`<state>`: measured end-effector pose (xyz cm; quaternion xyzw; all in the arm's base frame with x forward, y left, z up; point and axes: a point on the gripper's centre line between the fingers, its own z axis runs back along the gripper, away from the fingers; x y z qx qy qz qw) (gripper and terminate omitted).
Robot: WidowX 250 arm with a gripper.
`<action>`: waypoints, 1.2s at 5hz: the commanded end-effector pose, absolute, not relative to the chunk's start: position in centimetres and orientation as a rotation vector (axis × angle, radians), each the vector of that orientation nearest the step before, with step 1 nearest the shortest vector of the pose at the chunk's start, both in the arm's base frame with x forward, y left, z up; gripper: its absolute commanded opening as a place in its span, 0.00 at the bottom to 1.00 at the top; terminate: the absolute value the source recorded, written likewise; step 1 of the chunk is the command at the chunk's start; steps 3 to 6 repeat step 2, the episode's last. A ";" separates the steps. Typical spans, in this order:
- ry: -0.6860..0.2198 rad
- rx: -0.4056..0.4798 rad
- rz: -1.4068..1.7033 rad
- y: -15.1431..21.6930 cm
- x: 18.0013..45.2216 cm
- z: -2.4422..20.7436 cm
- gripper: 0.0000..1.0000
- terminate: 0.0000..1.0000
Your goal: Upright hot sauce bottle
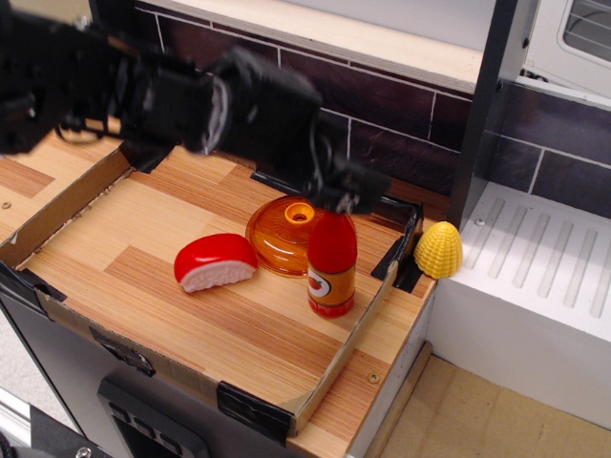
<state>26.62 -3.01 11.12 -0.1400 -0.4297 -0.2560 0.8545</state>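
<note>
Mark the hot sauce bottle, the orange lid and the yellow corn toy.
hot sauce bottle (pixel 331 267): main camera view, on the red body just above its label.
orange lid (pixel 279 239): main camera view, on the dome left of its knob.
yellow corn toy (pixel 438 250): main camera view, on the middle of the cob.

The black arm (pixel 143 86) reached in from the left edge, stretching rightward and slightly downward. Its gripper (pixel 348 196) sat at the far right end, blurred by motion, so whether the jaws stood apart or closed could not be made out
</note>
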 end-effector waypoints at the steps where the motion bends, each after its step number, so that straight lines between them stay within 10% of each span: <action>1: -0.907 -0.289 -0.534 -1.9 26.9 13.9 1.00 0.00; 2: -0.907 -0.289 -0.534 -1.9 26.9 13.9 1.00 1.00; 6: -0.907 -0.289 -0.534 -1.9 26.9 13.9 1.00 1.00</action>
